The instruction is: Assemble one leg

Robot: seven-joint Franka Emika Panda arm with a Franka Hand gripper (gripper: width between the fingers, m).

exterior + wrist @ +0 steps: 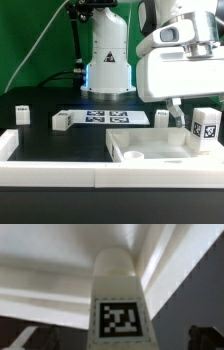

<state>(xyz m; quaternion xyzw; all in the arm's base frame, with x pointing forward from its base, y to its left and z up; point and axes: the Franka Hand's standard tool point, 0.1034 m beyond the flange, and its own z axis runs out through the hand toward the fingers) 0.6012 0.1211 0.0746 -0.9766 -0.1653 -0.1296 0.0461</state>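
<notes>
The black tabletop carries the big white square tray-like piece at the exterior view's right, with the marker board lying flat behind it. The arm hangs over that tray corner, end effector spread wide with nothing in it. The leg fills the wrist view, standing upright with its tag facing the camera, right against the tray's wall. Looks like light, stiff plastic, probably a bit slick on those smooth faces, so I'd pinch it across two flat sides near the middle. Other small posts sit well apart.
</notes>
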